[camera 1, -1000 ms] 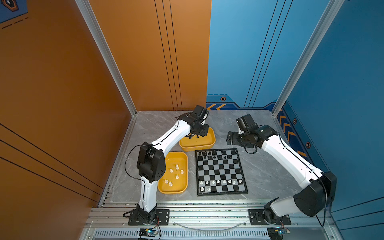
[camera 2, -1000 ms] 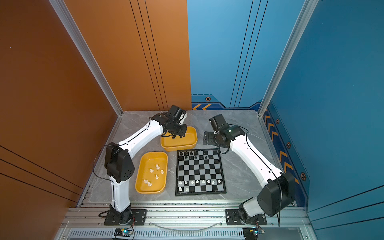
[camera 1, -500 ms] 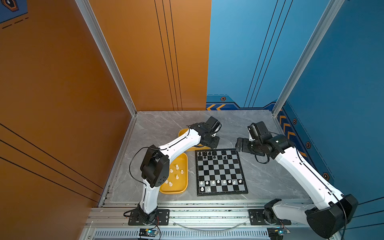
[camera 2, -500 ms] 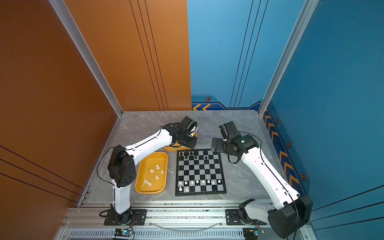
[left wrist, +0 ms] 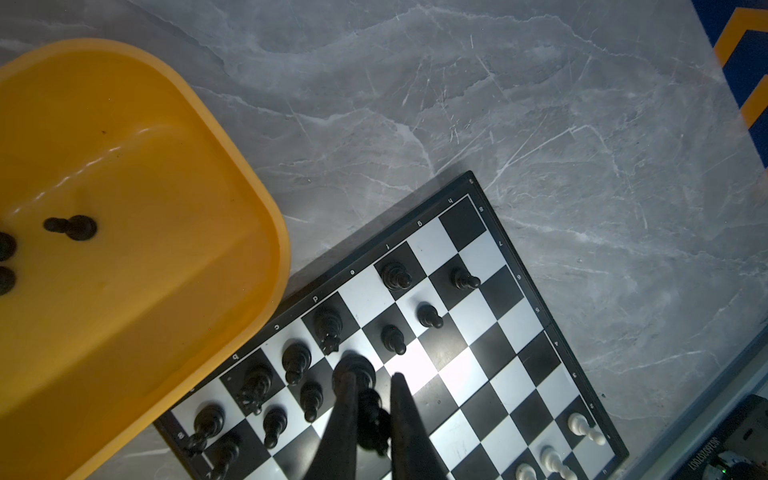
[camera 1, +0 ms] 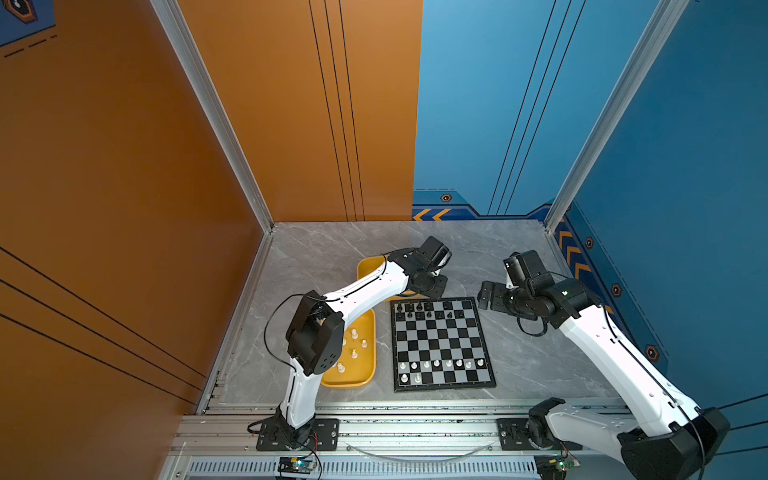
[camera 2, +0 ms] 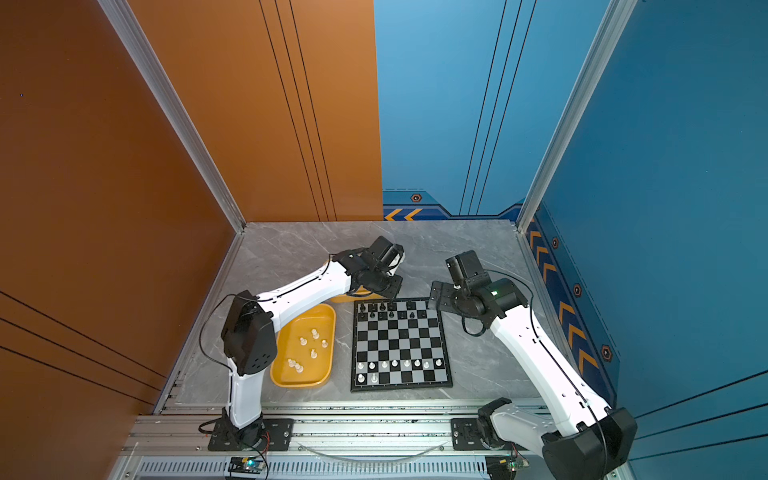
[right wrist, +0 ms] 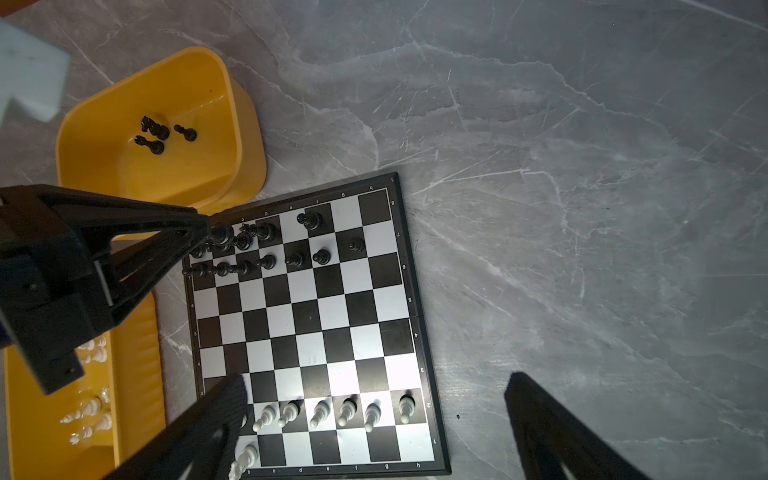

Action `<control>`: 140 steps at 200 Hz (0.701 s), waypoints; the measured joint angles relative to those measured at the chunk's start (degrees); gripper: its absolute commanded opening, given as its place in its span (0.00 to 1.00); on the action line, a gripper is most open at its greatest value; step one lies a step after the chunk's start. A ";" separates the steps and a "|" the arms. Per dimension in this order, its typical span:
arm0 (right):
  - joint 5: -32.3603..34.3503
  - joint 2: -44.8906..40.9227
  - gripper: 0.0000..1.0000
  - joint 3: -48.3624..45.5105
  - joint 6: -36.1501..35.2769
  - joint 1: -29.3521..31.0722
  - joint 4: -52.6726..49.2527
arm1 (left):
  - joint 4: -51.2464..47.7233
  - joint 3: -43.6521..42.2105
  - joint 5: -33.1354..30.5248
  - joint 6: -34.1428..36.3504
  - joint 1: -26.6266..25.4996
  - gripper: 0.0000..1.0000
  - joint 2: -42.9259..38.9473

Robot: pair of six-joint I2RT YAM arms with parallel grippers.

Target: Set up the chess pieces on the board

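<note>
Left gripper (left wrist: 372,376): we log it pinched narrow on one black piece (left wrist: 370,413), held over the far left part of the board. The base touches no square.
Right gripper (right wrist: 377,378): we note jaws spread wide with nothing between them, hanging just off the board's far right corner in both top views.
Table (camera 1: 332,249): grey marbled top, carrying every item below.
Board (camera 1: 441,345): black-and-silver checkered, flat on the table, to the right of both trays.
Near tray (camera 1: 357,378): yellow, just left of the board, with several loose white pieces (camera 2: 314,333) inside.
Far tray (right wrist: 245,158): yellow, just beside the board's far left corner, partly hidden under the left arm in both top views. We count three spare black men (right wrist: 185,133) lying in it.
Black chessmen (left wrist: 395,276): clustered on the two farthest ranks, mostly toward the left.
White pawns (camera 1: 448,364): a row on the second-nearest rank. Two further white men (camera 1: 404,378) stand at the left end of the nearest rank.
</note>
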 measured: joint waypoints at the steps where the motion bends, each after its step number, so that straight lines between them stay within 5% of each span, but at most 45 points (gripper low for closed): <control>1: 0.00 -0.04 1.00 -0.02 0.00 0.00 0.00 | 0.04 0.00 0.00 0.00 0.00 0.04 0.07; 140: 0.35 -5.03 1.00 -2.54 0.85 -3.26 -0.61 | 2.29 2.97 1.14 1.11 -0.37 0.04 8.22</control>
